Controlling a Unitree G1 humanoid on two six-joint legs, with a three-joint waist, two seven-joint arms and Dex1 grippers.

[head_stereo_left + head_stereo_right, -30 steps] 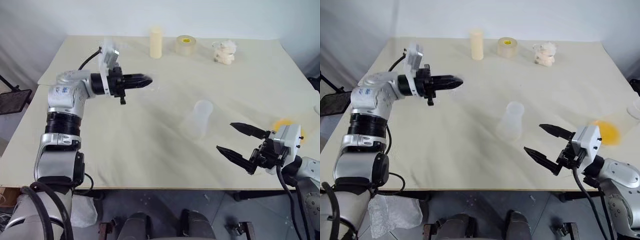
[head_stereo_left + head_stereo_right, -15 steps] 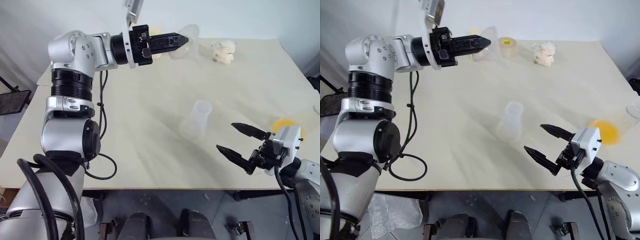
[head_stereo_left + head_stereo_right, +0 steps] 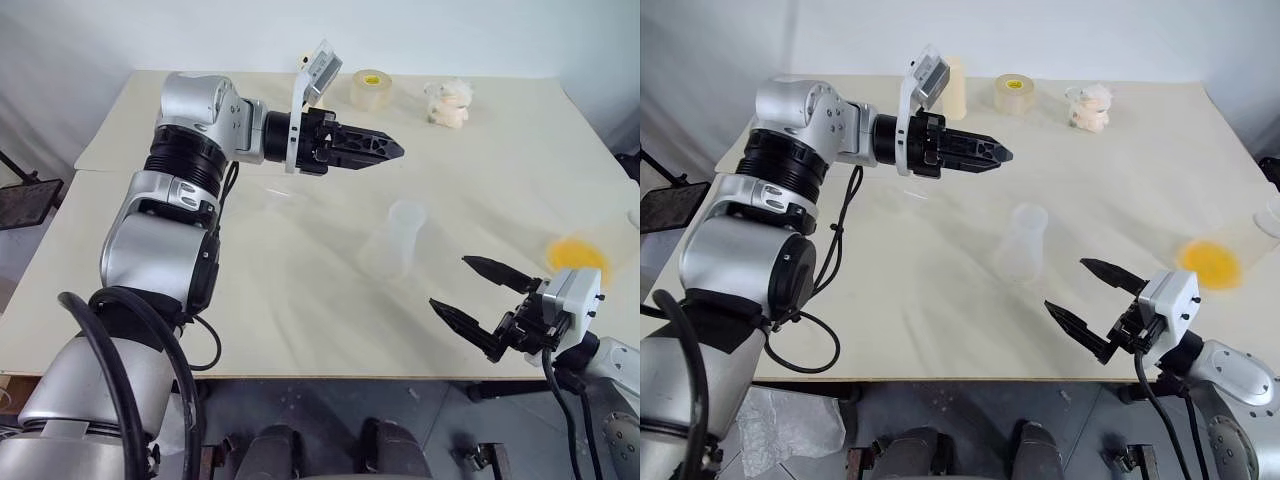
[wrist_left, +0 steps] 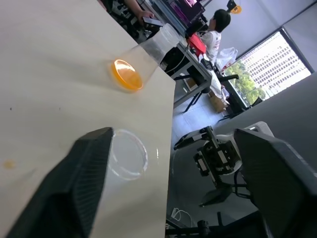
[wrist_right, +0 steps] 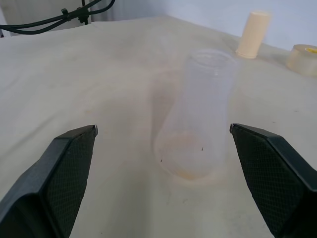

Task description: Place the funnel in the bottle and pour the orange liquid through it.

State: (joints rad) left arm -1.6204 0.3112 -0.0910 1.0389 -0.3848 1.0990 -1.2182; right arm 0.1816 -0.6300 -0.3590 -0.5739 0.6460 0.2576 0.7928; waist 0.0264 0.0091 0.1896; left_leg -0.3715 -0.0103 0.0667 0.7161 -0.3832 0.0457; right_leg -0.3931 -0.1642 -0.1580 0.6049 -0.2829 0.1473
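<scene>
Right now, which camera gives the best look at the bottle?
The right wrist view: the bottle stands upright, whole, straight ahead between that gripper's spread fingers. Both eye views show it smaller, from above, mid-table. The left wrist view shows mainly its round mouth, partly cut off by a finger.

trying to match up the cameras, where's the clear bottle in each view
Left eye view: the bottle stands mid-table, right of centre.
Right eye view: just right of centre.
Left wrist view: its round mouth sits low, beside the left finger.
Right wrist view: centred, upright.
Shared landmark: the cream cylinder behind it.
</scene>
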